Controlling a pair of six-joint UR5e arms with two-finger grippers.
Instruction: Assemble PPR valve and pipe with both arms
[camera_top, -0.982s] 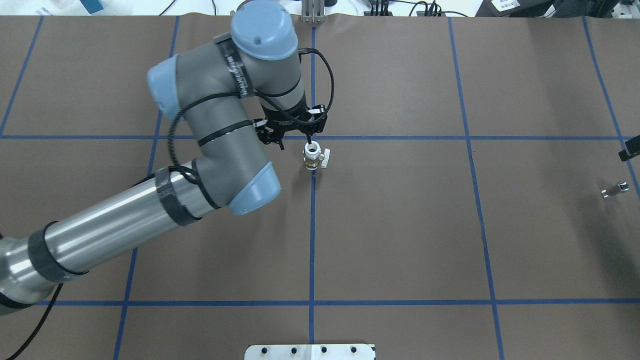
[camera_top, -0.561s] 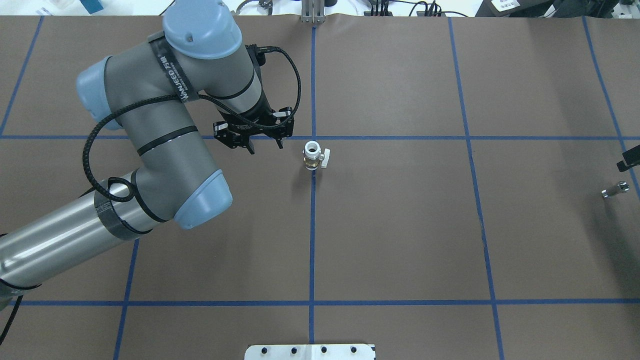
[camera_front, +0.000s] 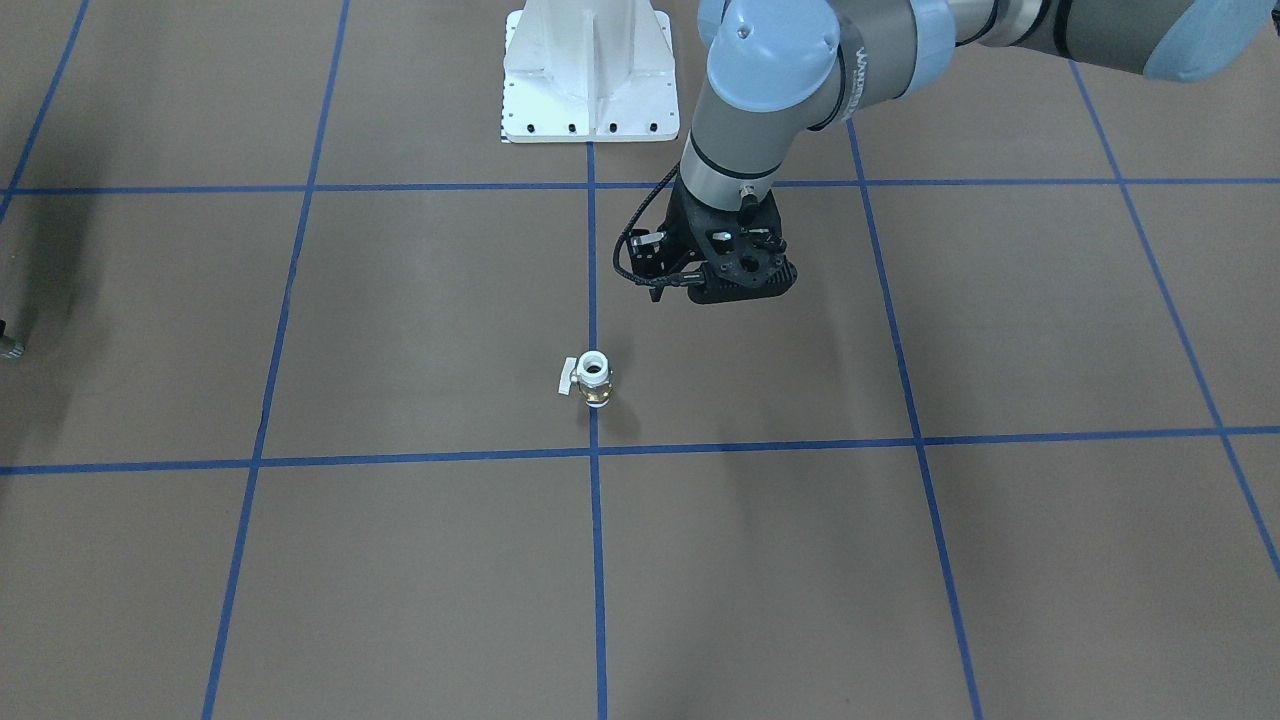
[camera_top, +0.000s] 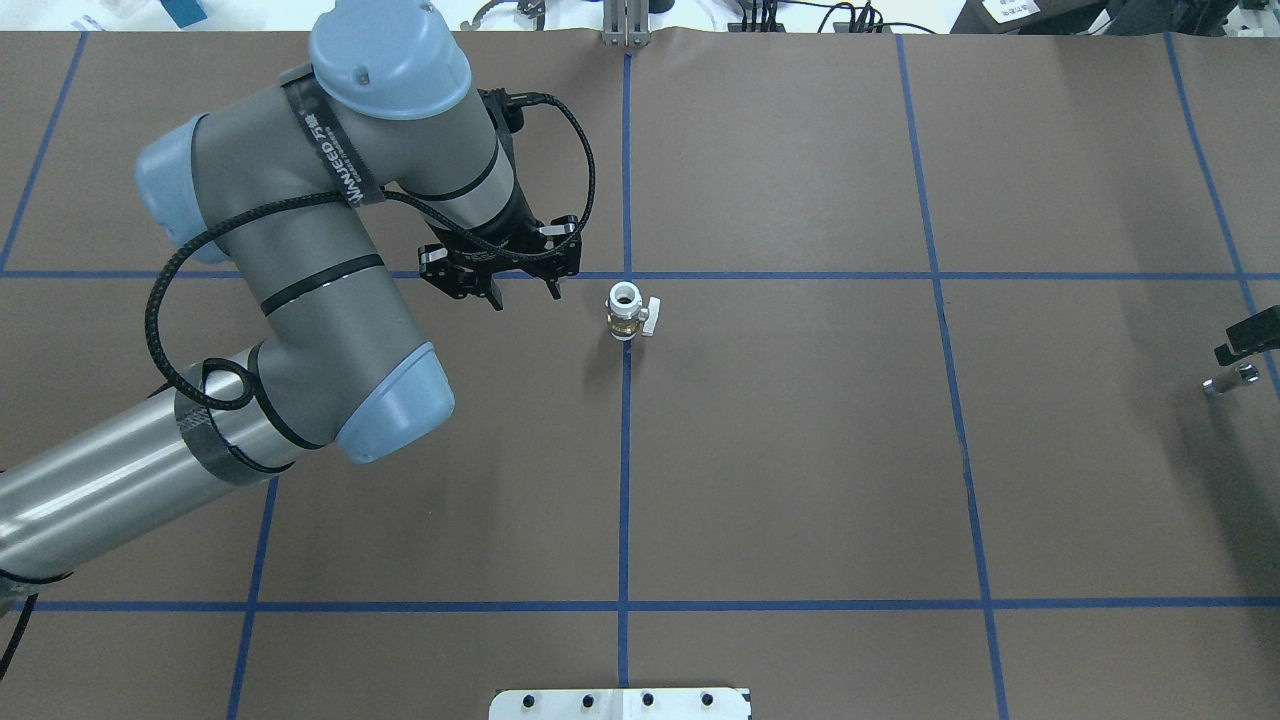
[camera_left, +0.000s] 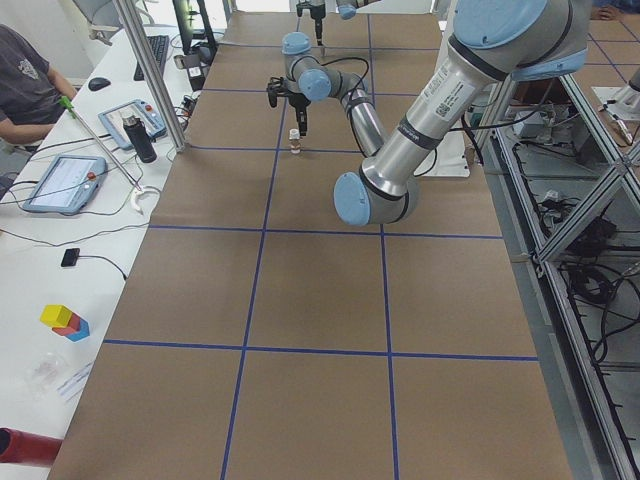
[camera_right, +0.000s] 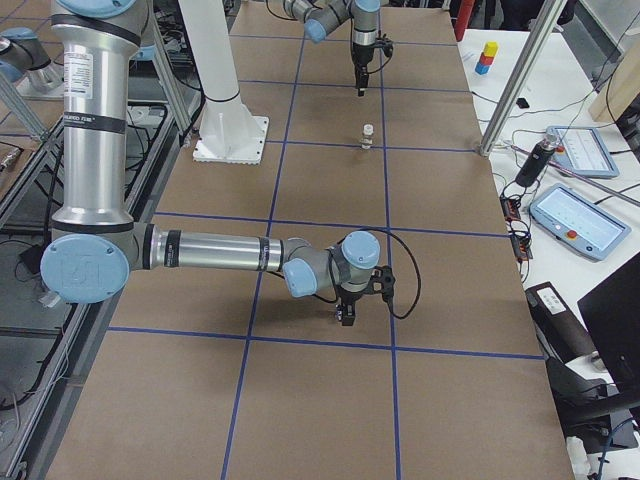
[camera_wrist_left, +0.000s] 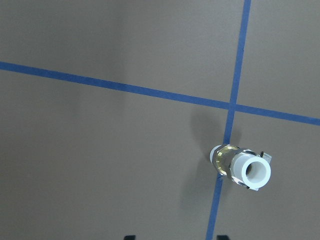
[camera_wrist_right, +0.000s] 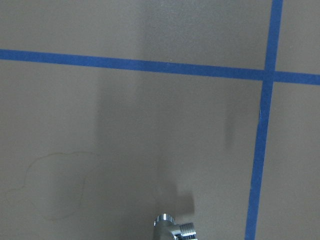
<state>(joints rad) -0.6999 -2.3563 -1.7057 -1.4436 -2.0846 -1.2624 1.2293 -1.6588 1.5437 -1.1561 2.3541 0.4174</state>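
Fingers (camera_top: 496, 296) of the black left gripper (camera_top: 524, 294) stand apart and empty just left of the upright brass-and-white PPR valve (camera_top: 626, 311) on the brown blue-taped table (camera_top: 800, 450), while far right the short silvery-grey pipe (camera_top: 1232, 381) lies near the right gripper (camera_top: 1248, 337), its fingers spread wide open.

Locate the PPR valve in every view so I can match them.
Exterior front-facing: valve at centre.
Overhead exterior: valve upper middle.
Exterior left: valve far, upper left of centre.
Exterior right: valve far, upper middle.
Left wrist-mounted: valve lower right.
Right wrist-mounted: not in it.
Shared landmark: the blue tape crossing beside it.
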